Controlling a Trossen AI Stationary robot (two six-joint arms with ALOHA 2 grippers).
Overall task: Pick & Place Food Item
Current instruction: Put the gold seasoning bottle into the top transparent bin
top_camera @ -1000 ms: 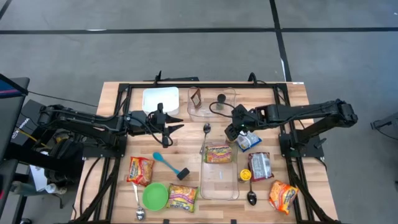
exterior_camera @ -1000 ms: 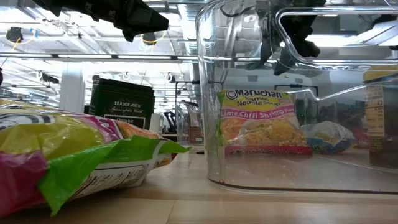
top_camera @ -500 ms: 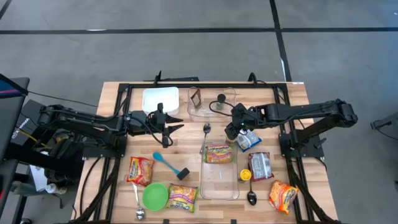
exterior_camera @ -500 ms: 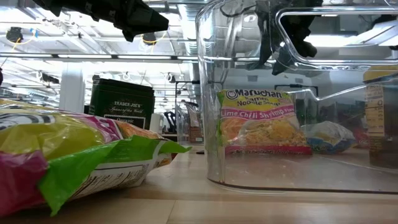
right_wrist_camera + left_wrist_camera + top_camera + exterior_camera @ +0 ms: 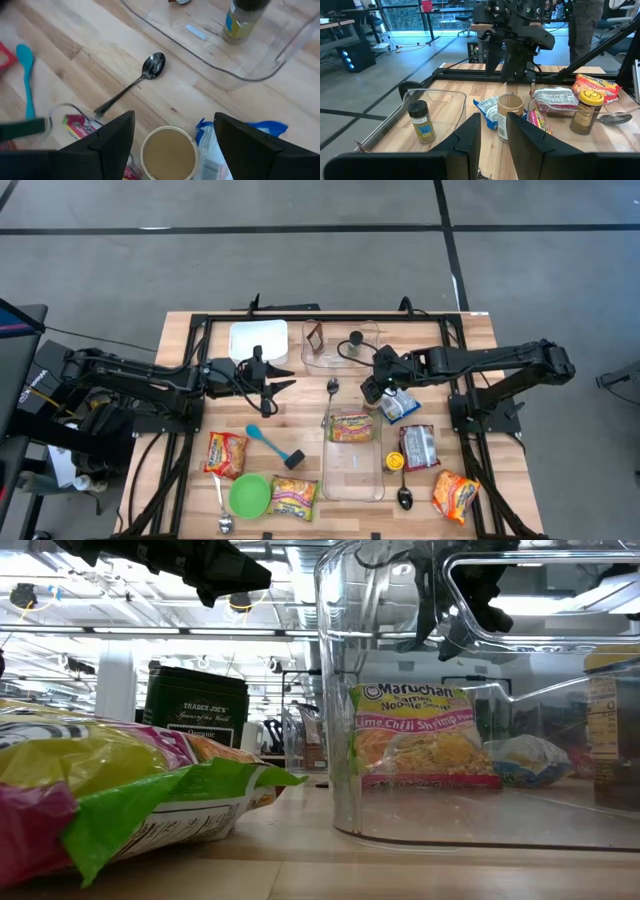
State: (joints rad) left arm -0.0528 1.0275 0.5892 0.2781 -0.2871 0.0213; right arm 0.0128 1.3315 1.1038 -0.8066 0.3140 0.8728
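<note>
A tan-lidded round cup [image 5: 167,152] stands upright on the wood table, next to a blue-and-white packet [image 5: 400,407]. My right gripper [image 5: 174,116] is open and hangs just above the cup, one finger off each side of it, touching nothing. The left wrist view shows the cup [image 5: 510,116] with a gap between it and the right gripper [image 5: 516,75]. A Maruchan ramen packet [image 5: 350,427] lies in the far end of a long clear container [image 5: 352,470]. My left gripper [image 5: 277,385] waits open and empty above the table's left half.
A second clear container [image 5: 322,358] at the far edge holds a spice jar [image 5: 355,338]. A spoon [image 5: 331,390], white lid [image 5: 258,340], blue spatula [image 5: 275,445], green bowl [image 5: 248,495], ramen packets [image 5: 227,453], yellow-lidded jar [image 5: 393,462] and silver packet [image 5: 418,445] lie around.
</note>
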